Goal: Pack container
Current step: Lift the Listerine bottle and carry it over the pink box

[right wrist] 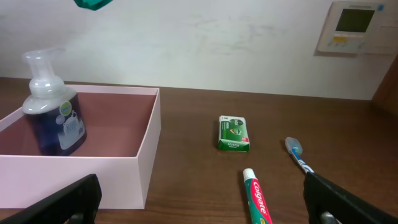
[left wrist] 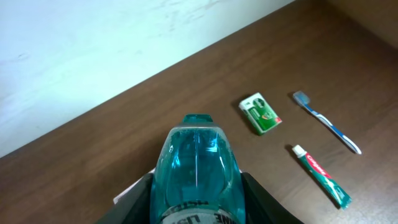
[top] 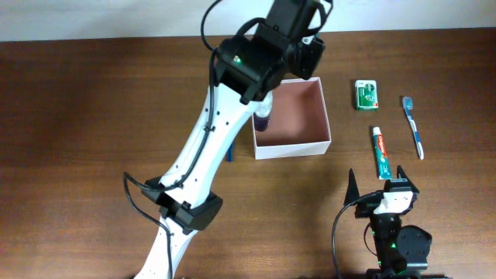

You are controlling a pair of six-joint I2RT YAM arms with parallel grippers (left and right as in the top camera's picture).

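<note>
The container (top: 293, 147) is a square white-walled box with a pinkish inside, at the table's middle. A dark blue pump bottle (top: 263, 120) stands in its left corner and also shows in the right wrist view (right wrist: 53, 115). My left gripper (left wrist: 198, 208) is shut on a teal mouthwash bottle (left wrist: 198, 155) and holds it above the container's far side; its tip shows in the right wrist view (right wrist: 93, 3). My right gripper (right wrist: 202, 208) is open and empty, near the front edge (top: 384, 182), facing the toothpaste (right wrist: 256, 199).
Right of the container lie a green packet (top: 366, 94), a blue toothbrush (top: 412, 126) and a toothpaste tube (top: 380, 152). All three show in the left wrist view: packet (left wrist: 260, 114), toothbrush (left wrist: 326, 122), toothpaste (left wrist: 321, 175). A thin blue item (top: 231, 152) lies left of the container, partly under my left arm.
</note>
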